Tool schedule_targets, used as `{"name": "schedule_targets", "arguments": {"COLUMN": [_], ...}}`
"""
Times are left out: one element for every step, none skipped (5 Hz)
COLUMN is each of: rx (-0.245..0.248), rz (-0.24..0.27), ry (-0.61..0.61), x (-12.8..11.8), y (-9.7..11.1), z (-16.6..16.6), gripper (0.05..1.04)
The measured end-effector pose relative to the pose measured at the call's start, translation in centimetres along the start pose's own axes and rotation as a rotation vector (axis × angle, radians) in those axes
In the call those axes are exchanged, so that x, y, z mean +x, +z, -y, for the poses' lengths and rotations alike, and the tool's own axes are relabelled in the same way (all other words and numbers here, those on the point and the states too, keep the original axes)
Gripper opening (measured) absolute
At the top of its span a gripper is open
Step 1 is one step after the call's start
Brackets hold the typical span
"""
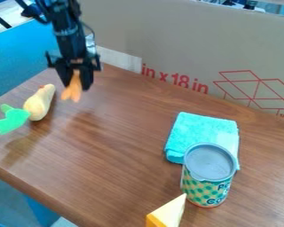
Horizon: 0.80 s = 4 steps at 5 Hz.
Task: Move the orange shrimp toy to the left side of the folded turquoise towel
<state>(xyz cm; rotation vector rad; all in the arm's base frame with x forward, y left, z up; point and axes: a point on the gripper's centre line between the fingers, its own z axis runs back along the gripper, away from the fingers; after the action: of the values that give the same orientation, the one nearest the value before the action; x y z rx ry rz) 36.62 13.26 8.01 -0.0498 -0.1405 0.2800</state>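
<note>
Hand (pixel 77 84) holding orange object (pixel 72 91), gourd (pixel 40 103), green toy (pixel 13 119), turquoise cloth (pixel 200 130), can (pixel 208 184), yellow wedge (pixel 168 213)

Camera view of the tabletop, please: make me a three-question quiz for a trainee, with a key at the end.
1. What is the gripper holding? A) a yellow wedge B) an orange object C) a spoon
2. True or false: the can stands farther from the camera than the folded cloth.
3. Fill in the colour: beside the pale yellow gourd shape lies a ____ piece.
Key: 1 B; 2 false; 3 green.
</note>
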Motion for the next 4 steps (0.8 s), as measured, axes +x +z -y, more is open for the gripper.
{"name": "schedule_targets", "arguments": {"rx": [0.036,0.038,0.084,0.083], "rz": [-0.017,-0.027,-0.013,-0.040], "ry": [-0.061,-0.199,-0.280,-0.335], "x": [0.6,1.6,1.4,0.5], "y": [1.3,0.9,-0.5,-2.2], "z": [2.8,9.7,13.7,16.1], "gripper": [0.547,0.547,0.547,0.547]}}
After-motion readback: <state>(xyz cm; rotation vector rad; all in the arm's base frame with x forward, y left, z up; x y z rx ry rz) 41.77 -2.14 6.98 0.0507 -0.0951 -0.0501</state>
